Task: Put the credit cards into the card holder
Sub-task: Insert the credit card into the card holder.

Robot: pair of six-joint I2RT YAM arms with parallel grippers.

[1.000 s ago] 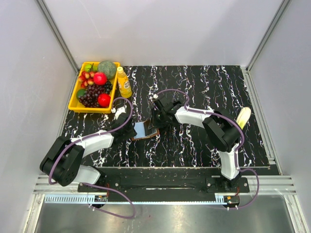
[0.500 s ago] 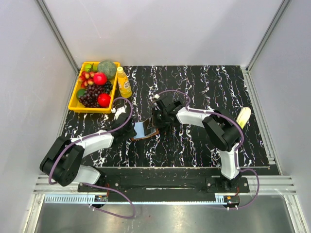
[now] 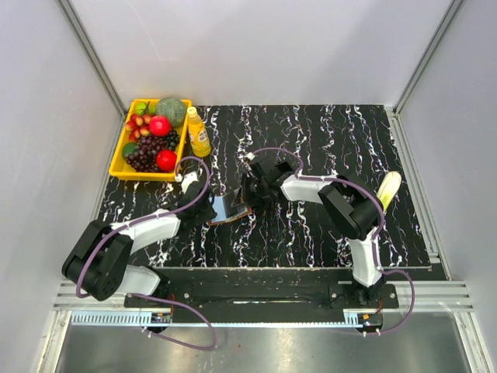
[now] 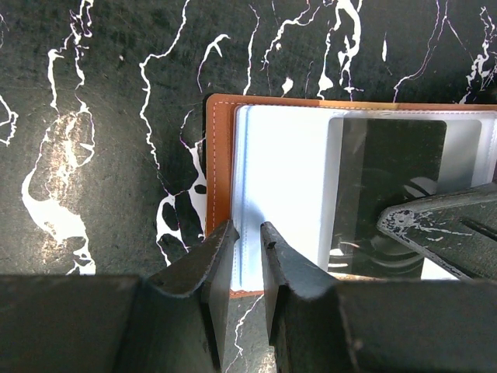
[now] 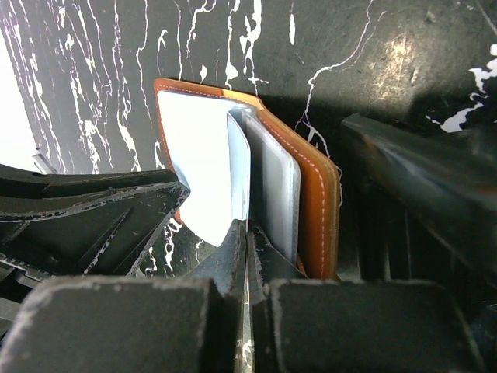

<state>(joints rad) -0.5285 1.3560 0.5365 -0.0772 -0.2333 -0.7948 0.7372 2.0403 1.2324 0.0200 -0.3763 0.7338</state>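
The brown leather card holder (image 3: 230, 208) lies open on the black marble table, its clear leaves showing white. In the left wrist view its stitched left edge (image 4: 220, 155) shows, and a dark credit card (image 4: 388, 179) lies in a clear pocket beside the right gripper's finger (image 4: 443, 225). My left gripper (image 4: 247, 233) is over the holder's left leaf edge, its jaws a narrow gap apart with nothing between them. My right gripper (image 5: 248, 233) is shut on a thin card seen edge-on, among the upright leaves of the holder (image 5: 318, 194).
A yellow tray (image 3: 116, 159) of fruit stands at the far left, with a yellow bottle (image 3: 198, 132) beside it. A banana (image 3: 388, 189) lies to the right, by the right arm. The two grippers nearly touch over the holder.
My left gripper has stayed at the holder's left edge. My right gripper has edged left toward it. Less of the holder's light inside shows.
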